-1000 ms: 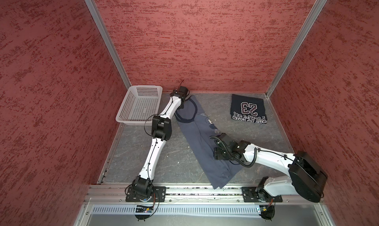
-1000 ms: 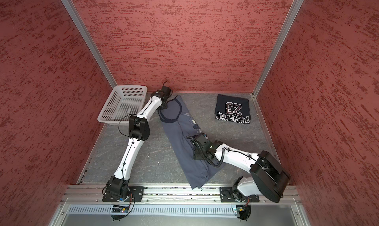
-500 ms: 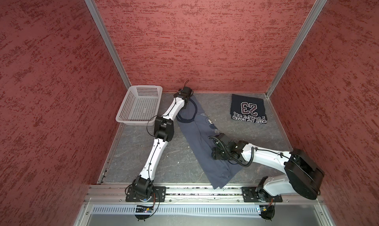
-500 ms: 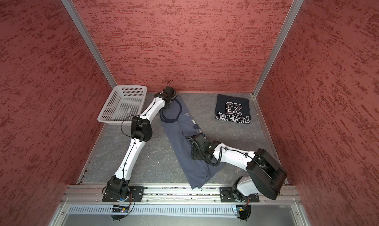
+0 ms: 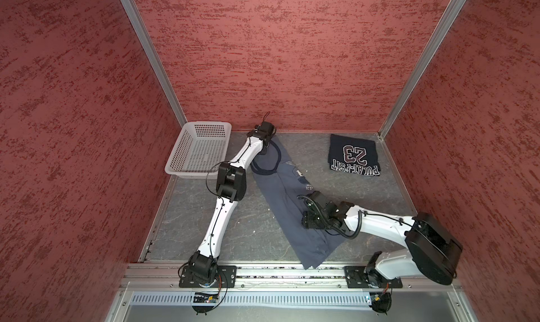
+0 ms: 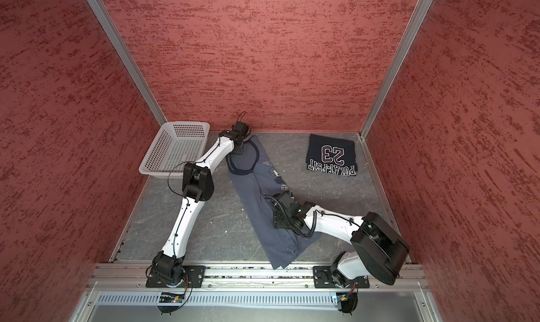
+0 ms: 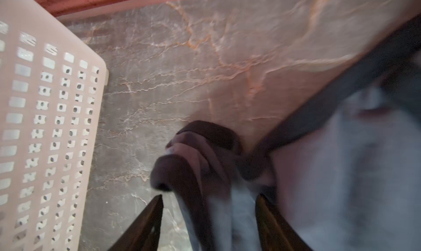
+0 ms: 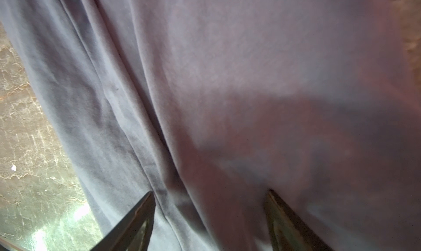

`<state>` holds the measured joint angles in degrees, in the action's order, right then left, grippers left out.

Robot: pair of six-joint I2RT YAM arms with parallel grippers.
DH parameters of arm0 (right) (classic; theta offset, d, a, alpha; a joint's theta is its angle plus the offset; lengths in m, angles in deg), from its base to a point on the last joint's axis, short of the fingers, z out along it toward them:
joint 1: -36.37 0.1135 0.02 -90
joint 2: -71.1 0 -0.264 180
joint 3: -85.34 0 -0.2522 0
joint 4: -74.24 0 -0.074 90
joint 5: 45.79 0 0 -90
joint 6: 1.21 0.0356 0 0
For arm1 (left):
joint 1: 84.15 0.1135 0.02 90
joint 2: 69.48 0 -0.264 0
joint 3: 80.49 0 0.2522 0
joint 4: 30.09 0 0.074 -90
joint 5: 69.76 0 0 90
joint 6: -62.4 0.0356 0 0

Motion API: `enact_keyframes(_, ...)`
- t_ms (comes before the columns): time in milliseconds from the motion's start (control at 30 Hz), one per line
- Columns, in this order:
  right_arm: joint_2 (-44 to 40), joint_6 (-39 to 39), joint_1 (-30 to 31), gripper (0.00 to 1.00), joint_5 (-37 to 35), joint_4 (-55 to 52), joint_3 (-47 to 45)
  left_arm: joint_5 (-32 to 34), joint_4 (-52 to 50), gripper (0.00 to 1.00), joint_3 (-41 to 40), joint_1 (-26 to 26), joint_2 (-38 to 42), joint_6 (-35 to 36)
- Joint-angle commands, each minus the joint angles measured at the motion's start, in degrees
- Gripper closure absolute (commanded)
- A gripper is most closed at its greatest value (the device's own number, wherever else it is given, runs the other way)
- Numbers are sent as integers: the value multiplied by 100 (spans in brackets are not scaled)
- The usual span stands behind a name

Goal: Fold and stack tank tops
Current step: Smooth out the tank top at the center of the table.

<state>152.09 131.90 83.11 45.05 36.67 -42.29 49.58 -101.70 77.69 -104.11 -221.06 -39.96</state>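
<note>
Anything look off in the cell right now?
The blue-grey tank top lies diagonally, out of square with the cell, and its bottom corner spills onto the front rail. Its shoulder strap is bunched in a wad between the left fingers. The navy tank top sits neatly folded at the back.

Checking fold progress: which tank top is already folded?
The dark navy tank top printed 23, a compact rectangle by the back wall; the slate blue-grey tank top lies stretched out.
</note>
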Motion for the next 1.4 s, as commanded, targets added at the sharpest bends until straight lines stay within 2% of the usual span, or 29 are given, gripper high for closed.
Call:
enact_keyframes(0,43,120,46,23,38,147,-109,-418,307,31,-366,58,496,-280)
enact_keyframes(167,170,101,44,23,74,210,-117,-948,806,29,-1408,251,1126,-803)
enact_keyframes(300,198,92,44,24,99,263,-143,-1162,1359,41,-2295,464,1639,-1183)
enact_keyframes(433,365,93,50,24,138,293,-151,-1071,1445,51,-2588,662,1794,-1507)
enact_keyframes(1100,255,221,51,25,153,254,-276,-1679,374,64,-343,707,-19,-1389)
enact_keyframes(1367,28,292,93,25,327,254,-452,-1399,-322,64,119,746,-419,-1526)
